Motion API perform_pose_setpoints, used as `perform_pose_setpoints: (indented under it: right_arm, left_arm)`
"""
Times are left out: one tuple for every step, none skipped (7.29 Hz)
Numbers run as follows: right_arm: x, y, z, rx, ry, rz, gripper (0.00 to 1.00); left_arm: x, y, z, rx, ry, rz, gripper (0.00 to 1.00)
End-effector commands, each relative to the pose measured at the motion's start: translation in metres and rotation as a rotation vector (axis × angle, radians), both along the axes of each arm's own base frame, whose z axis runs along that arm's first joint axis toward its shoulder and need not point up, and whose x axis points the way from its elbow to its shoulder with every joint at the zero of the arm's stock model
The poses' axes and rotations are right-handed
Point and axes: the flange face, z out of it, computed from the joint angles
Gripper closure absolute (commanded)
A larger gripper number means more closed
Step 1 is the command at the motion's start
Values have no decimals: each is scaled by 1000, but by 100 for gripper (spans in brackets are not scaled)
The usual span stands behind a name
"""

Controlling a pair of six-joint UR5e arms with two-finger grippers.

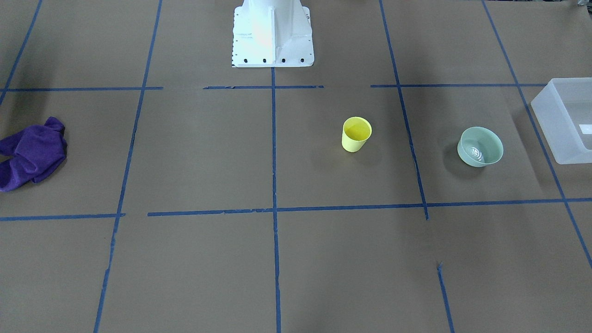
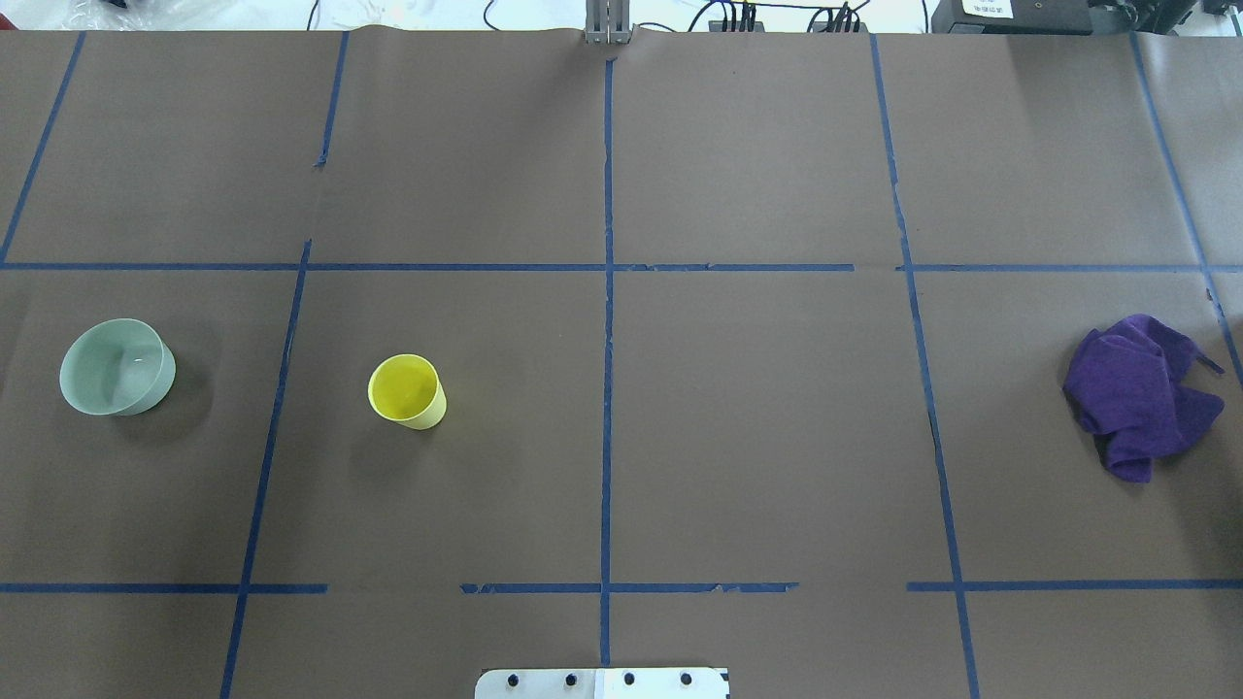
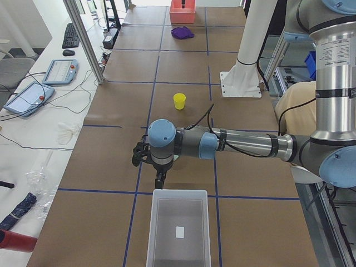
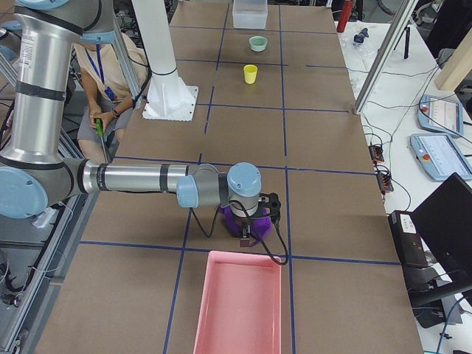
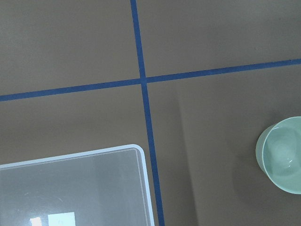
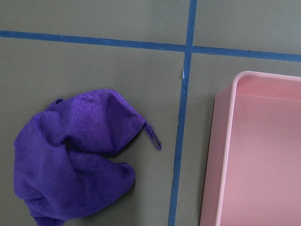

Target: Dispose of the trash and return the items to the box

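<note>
The yellow cup stands upright on the brown table, also in the overhead view. The mint-green bowl sits upright between the cup and the frosted box; the left wrist view shows the bowl and a corner of the box. My left gripper hangs above the table by the box's near end, hiding the bowl there. My right gripper hangs over a crumpled purple cloth. Both grippers show only in side views, so I cannot tell whether they are open or shut.
A pink bin stands right beside the purple cloth at the table's right end. The white robot base stands at the table's robot side. A person sits behind the robot. Blue tape lines grid the table.
</note>
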Motion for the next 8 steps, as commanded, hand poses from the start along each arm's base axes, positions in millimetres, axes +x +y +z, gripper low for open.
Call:
perform_pose_setpoints:
  right_arm:
    - [0,-1,0,1,0,0,0]
    - [0,0,-1,1,0,0,0]
    - [0,-1,-3,6,-1,0,0]
    - [0,-2,-8,14,-3,1,0]
    - [-2,-4,-22,38,-6,4,0]
    - [-1,-8,-50,141,-13,10,0]
    - [-2,-16,-69,256,-16,11,0]
    - [-2,-32,-90,346,-29,16,0]
  left_arm:
    - [0,-1,-1,8,0,4,0]
    - [0,-2,-6,14,2,0,0]
    - [2,-6,-10,49,2,4,0]
    - [2,-11,-19,140,2,3,0]
    - [3,-14,-32,243,4,10,0]
    - [8,-23,-46,331,5,21,0]
    - [9,-38,-64,469,8,15,0]
    - [10,-40,-70,593,5,16,0]
